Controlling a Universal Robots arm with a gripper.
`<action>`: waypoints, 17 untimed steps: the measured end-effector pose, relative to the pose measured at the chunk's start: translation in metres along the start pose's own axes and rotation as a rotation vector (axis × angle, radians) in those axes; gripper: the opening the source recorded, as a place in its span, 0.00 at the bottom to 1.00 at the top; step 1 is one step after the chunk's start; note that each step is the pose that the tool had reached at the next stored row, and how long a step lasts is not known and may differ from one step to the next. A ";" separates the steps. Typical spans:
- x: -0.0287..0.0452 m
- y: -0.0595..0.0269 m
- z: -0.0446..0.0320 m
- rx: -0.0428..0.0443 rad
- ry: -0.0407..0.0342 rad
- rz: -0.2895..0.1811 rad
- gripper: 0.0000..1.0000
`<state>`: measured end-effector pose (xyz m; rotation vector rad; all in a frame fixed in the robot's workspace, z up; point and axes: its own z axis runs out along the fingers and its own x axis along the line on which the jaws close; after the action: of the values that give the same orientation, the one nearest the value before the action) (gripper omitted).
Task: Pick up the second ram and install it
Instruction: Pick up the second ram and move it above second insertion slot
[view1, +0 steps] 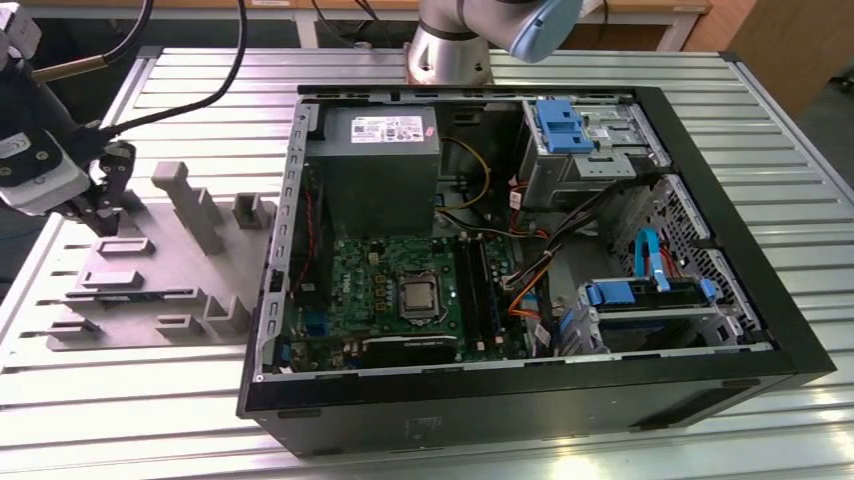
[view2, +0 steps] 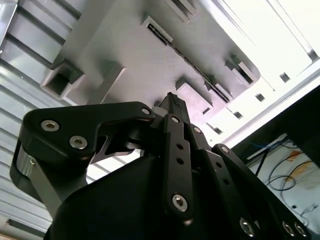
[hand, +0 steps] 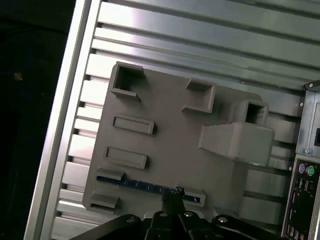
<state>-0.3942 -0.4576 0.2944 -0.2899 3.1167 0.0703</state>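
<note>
Gripper (view1: 103, 218) fingers are pressed together, nothing between them. We see the second ram (hand: 145, 185) lying in its slot on the grey tray (hand: 165, 145), below the fingertips (tips line up over it in the first wrist view).

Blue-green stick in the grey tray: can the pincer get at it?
Probably yes: the pincer hangs over the blue-green stick in the grey tray, and nothing lies between them.
</note>
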 end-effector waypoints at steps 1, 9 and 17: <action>0.0000 0.0000 0.0004 -0.0003 0.0007 -0.018 0.11; 0.0000 -0.0001 0.0028 -0.0024 0.0071 -0.164 0.11; 0.0001 -0.0002 0.0050 -0.0046 0.0135 -0.310 0.11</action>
<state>-0.3942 -0.4576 0.2894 -0.7694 3.0413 0.0722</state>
